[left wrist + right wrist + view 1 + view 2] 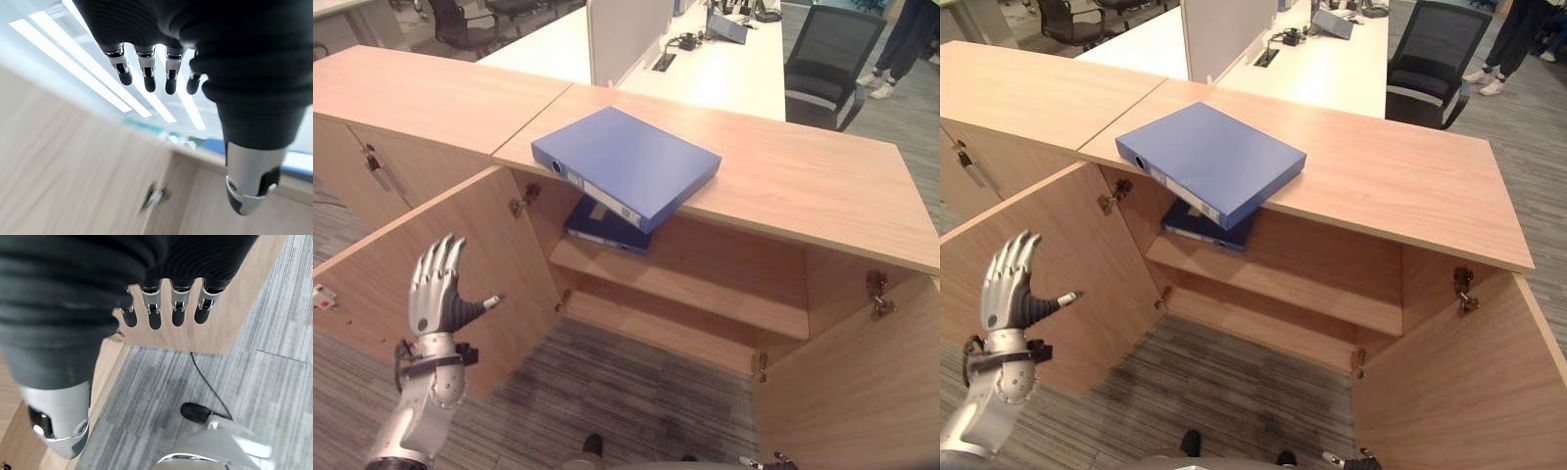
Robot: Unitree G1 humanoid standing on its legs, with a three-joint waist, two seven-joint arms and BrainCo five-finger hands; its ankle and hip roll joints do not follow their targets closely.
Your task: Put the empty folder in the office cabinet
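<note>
A blue folder (626, 166) lies flat on the wooden cabinet top (803, 176), one corner jutting over the front edge. Under it, a darker blue folder (605, 227) lies on the upper shelf (705, 284) inside the cabinet. Both cabinet doors stand wide open. My left hand (438, 289) is raised in front of the left door (401, 264), well below and left of the top folder, open with fingers spread and holding nothing. My right hand (98, 293) hangs low beside the right door (234, 293), its fingers straight and empty.
A second cabinet (382, 127) with closed doors adjoins on the left. Behind stand a white desk (724, 69) with a divider panel (626, 34) and a black chair (827, 59). A person's legs (901, 44) show at the far right. Grey carpet (636, 392) covers the floor.
</note>
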